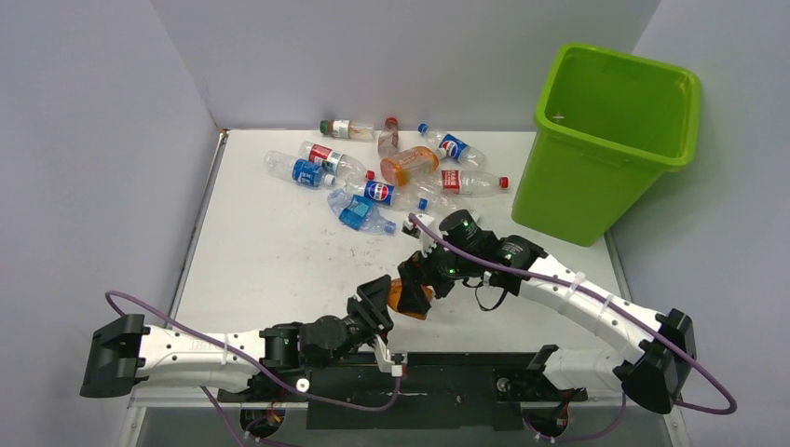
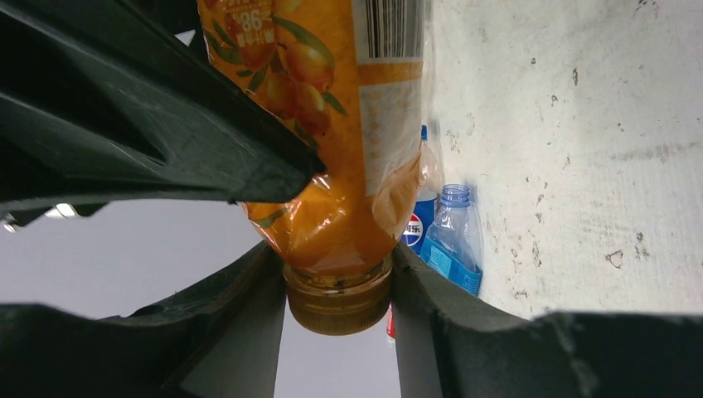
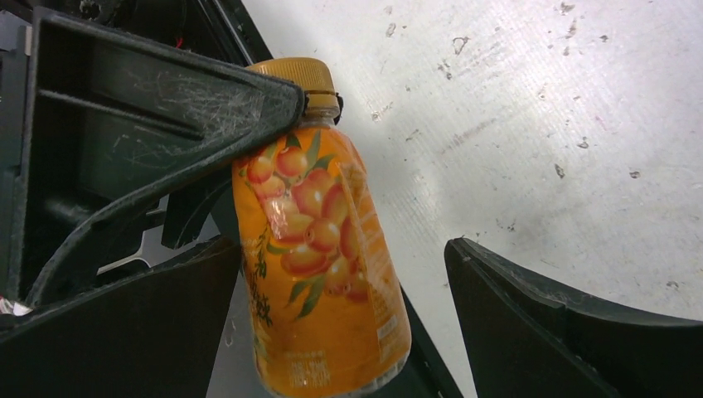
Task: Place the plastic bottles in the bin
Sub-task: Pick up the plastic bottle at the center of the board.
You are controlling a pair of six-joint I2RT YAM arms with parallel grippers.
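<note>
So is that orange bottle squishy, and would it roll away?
Probably a bit squishy: the orange bottle has a crinkled wall near its neck, where the left gripper pinches it. It looks glossy, maybe slippery, so it might slide in a loose grip. It's round, so lying on the table it would likely roll.

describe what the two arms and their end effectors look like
Left arm and right arm match: white tubular links between chunky black joints, with a purple cable looping loosely along each. Small green lights glow on the right arm's joints. The left end effector and right end effector are black plastic, each with two broad, angular fingers.
</note>
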